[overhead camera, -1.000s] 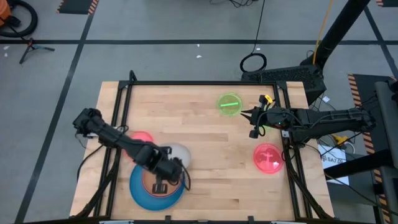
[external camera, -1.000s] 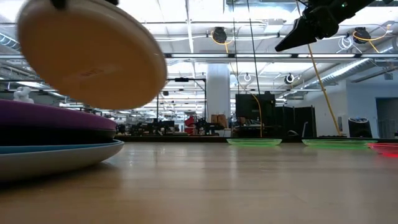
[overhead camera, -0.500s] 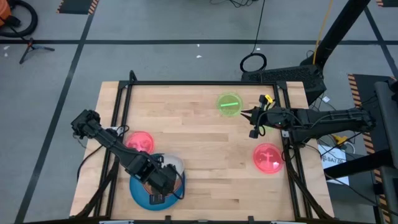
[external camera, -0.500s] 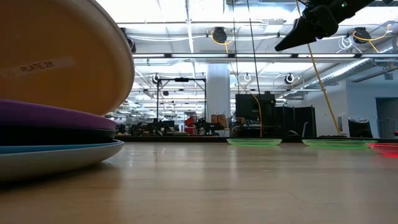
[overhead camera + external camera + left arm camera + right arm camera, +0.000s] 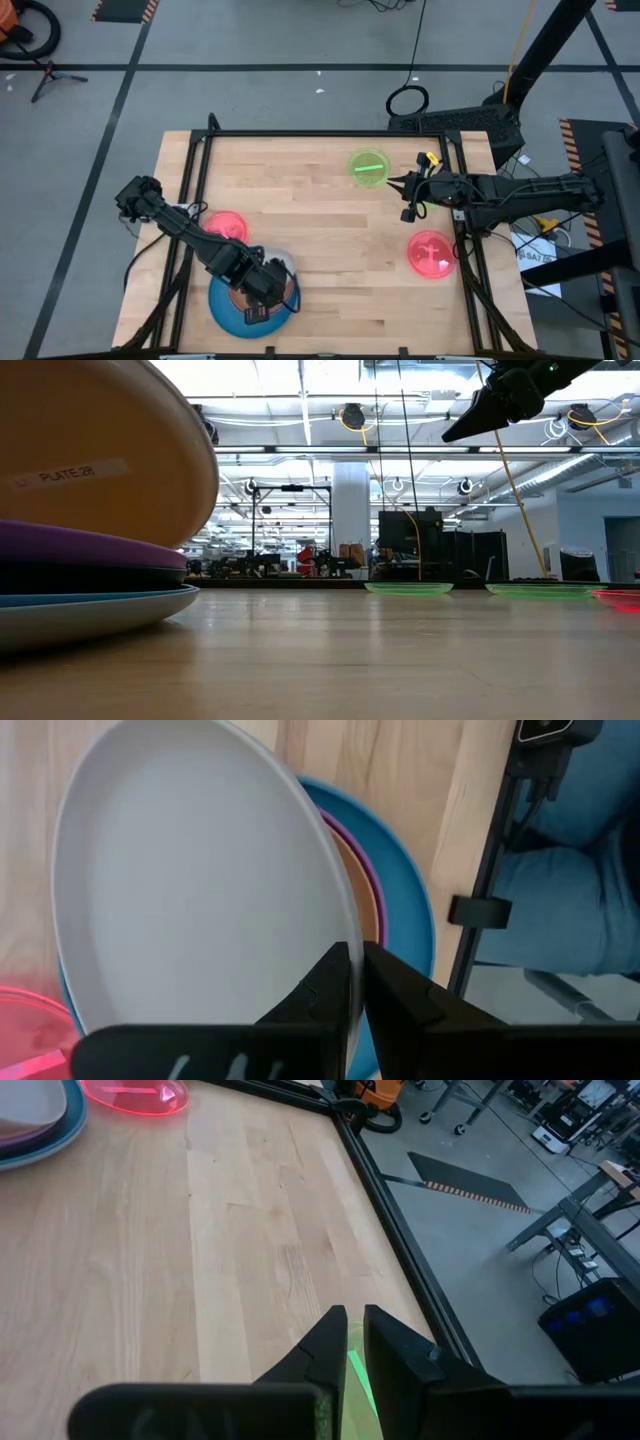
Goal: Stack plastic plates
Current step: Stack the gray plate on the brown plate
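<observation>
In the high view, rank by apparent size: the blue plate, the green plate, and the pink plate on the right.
1. Blue plate, clearly largest, though partly covered.
2. Right-hand pink plate.
3. Green plate, only slightly smaller than that pink one; nearly alike.

Pale wood-plank table [image 5: 330,230] with satin sheen, black metal frame [image 5: 320,133], smooth matt whitish plate [image 5: 190,890], glossy blue plate [image 5: 405,910], translucent glossy pink plate [image 5: 432,254] at right, translucent neon green plate [image 5: 368,167], matt black plastic left gripper [image 5: 352,982] fingers
</observation>
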